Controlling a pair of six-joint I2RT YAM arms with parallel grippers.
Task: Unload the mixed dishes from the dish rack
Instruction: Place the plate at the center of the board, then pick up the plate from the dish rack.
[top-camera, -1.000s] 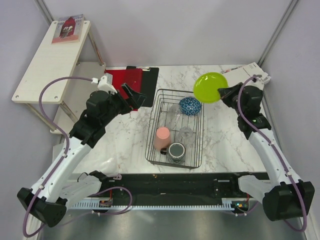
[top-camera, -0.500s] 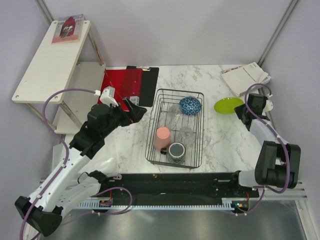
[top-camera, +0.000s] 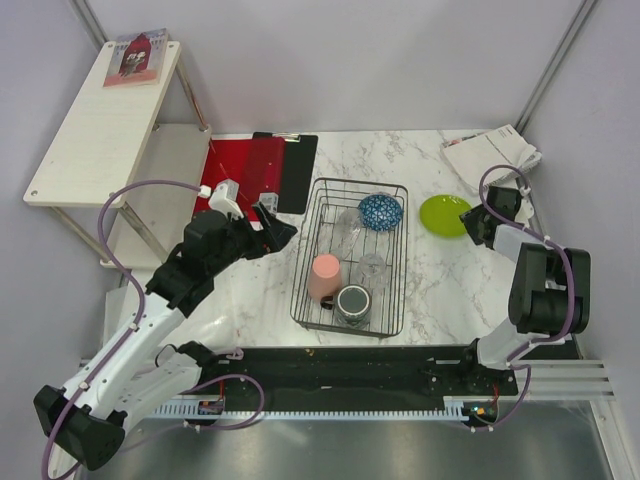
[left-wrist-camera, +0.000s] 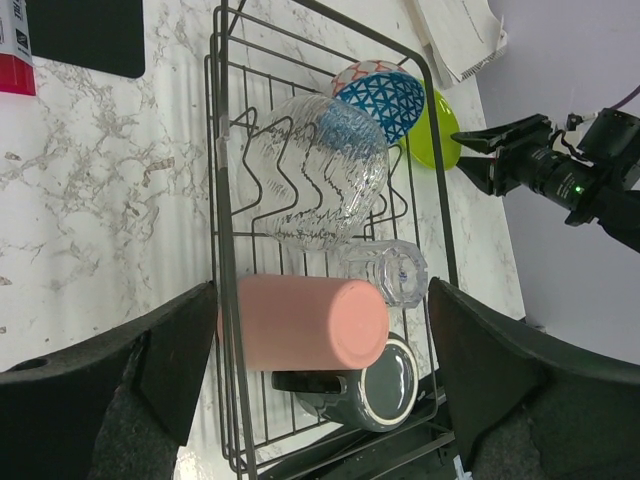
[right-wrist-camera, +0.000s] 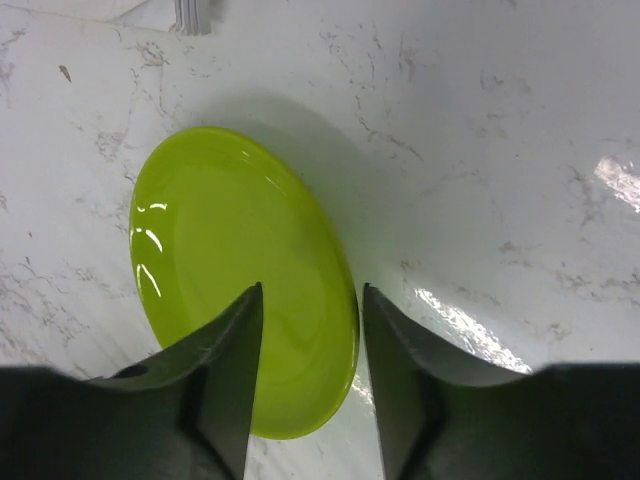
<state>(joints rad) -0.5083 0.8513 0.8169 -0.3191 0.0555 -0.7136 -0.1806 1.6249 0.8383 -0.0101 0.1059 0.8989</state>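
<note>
Marble counter (top-camera: 250, 290) fills the overhead view, with the rectangular black wire dish rack (top-camera: 360, 182) at its centre. The lime-green small plate (top-camera: 444, 215) lies flat on the counter right of the rack. Your right fingers (top-camera: 468, 226) sit at its right rim, and your left fingers (top-camera: 284, 231) hover just left of the rack's upper-left corner.

From the left wrist, your fingers are spread wide and empty, framing the salmon-pink cup (left-wrist-camera: 305, 323). It stands upside down by the rack's left wall, with the clear drinking glass (left-wrist-camera: 385, 272) just beside it and the dark grey mug (left-wrist-camera: 385, 385) below. That cup looks like your next pick. Come down square across its body, keep one finger inside the wire wall, and lift straight so the glass stays put.

From the right wrist, your fingers stand parted and pinch nothing, with the plate's near rim showing between them. Back away straight so you don't nudge it.
</note>
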